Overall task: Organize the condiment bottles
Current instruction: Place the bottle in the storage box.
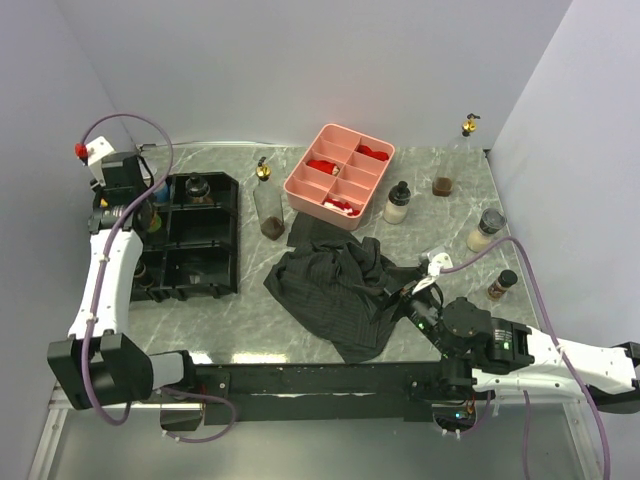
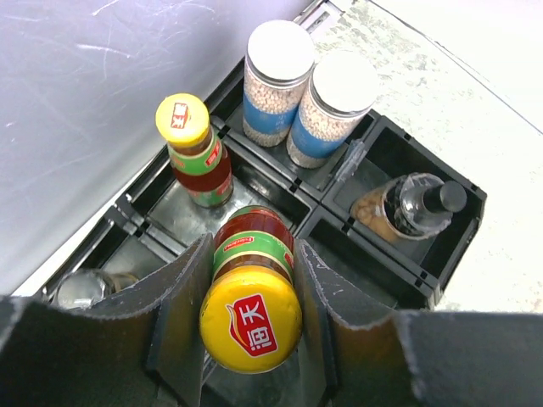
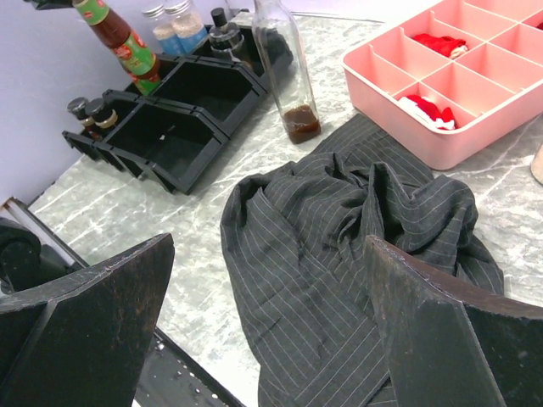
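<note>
1. L gripper (image 2: 253, 250): clenched on yellow-capped sauce bottle (image 2: 251, 318) w/ red-green label. One finger on each side of its body, below the cap.
2. Held bottle is over black plastic divided tray (image 2: 424, 271), on the tray's L side near the wall. Base is hidden in L wrist view. R wrist view shows it tilted, lower end about at tray rim level. Can't tell if it is seated.
3. Standing in tray, compartments beyond the held one:
   - second yellow-capped sauce bottle (image 2: 193, 153), upright.
   - two clear white-capped jars (image 2: 276, 80) w/ blue labels, touching each other.
   - dark-capped bottle (image 2: 407, 208) w/ brown contents, alone in a corner compartment.
   - grey-lidded jar (image 2: 81, 288), partly seen beside the L finger.
4. R gripper (image 3: 267, 250): released, jaws wide apart, nothing between them. It hangs over dark pinstriped cloth (image 3: 339, 220), crumpled mid-table.
5. Loose on grey marble-look table (image 1: 250, 325): tall clear glass bottle (image 1: 268, 205) w/ gold cap and brown dregs. It stands between the black tray and pink divided tray (image 1: 320, 208), just beside the cloth's far edge.
6. R of pink tray:
   - black-capped bottle (image 1: 397, 203) w/ pale contents.

   - gold-capped bottle (image 1: 466, 128), at back R corner.
   - grey-capped jar (image 1: 487, 230) and small brown black-capped bottle (image 1: 501, 285), near R wall.
7. Pink tray holds red pieces (image 1: 325, 167) in several compartments.
</note>
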Controlling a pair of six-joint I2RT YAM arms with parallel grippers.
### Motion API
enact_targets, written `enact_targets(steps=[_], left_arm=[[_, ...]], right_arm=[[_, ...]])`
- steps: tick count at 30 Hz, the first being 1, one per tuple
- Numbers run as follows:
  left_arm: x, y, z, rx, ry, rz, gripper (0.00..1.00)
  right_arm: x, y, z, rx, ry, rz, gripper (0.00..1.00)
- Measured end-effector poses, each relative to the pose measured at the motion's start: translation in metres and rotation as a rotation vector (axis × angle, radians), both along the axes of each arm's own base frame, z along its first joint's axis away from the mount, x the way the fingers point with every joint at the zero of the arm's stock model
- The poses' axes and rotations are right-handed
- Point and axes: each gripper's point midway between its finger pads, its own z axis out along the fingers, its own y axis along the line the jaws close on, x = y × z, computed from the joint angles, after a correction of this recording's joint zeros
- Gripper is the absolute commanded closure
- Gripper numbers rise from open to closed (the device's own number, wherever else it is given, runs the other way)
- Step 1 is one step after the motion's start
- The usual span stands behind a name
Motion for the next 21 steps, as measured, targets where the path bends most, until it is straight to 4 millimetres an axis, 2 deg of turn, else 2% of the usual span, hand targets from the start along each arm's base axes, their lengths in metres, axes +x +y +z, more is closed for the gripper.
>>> enact_targets(steps=[3, 6, 9, 10, 11, 12, 15, 18, 21], left_arm=[[0.007, 0.004, -0.007, -0.001, 0.011, -0.005, 0.99], [0.017, 0.008, -0.024, -0.007, 0.05, -0.006, 0.96], [0.022, 0.011, -0.044, -0.03, 0.099, -0.015, 0.81], [0.023, 0.012, -0.05, -0.04, 0.111, -0.018, 0.7], [0.023, 0.013, -0.054, -0.045, 0.117, -0.019, 0.65], [0.022, 0.014, -0.058, -0.052, 0.126, -0.019, 0.5], [0.022, 0.018, -0.062, -0.059, 0.126, -0.016, 0.32], [0.028, 0.021, -0.055, -0.05, 0.087, -0.012, 0.23], [0.033, 0.022, -0.05, -0.042, 0.064, -0.011, 0.2]], right_arm=[[0.0, 0.003, -0.001, -0.008, -0.003, 0.006, 0.0], [0.0, 0.005, -0.001, -0.011, -0.003, 0.007, 0.0], [0.001, 0.006, -0.003, -0.01, -0.004, 0.007, 0.0], [0.001, 0.006, -0.003, -0.01, -0.004, 0.007, 0.0], [0.001, 0.007, -0.005, -0.013, -0.003, 0.008, 0.0], [0.001, 0.007, -0.007, -0.016, -0.003, 0.008, 0.0], [0.001, 0.008, -0.011, -0.023, -0.002, 0.01, 0.0], [0.0, 0.008, -0.011, -0.023, -0.002, 0.012, 0.0], [0.0, 0.009, -0.011, -0.023, -0.001, 0.015, 0.0]])
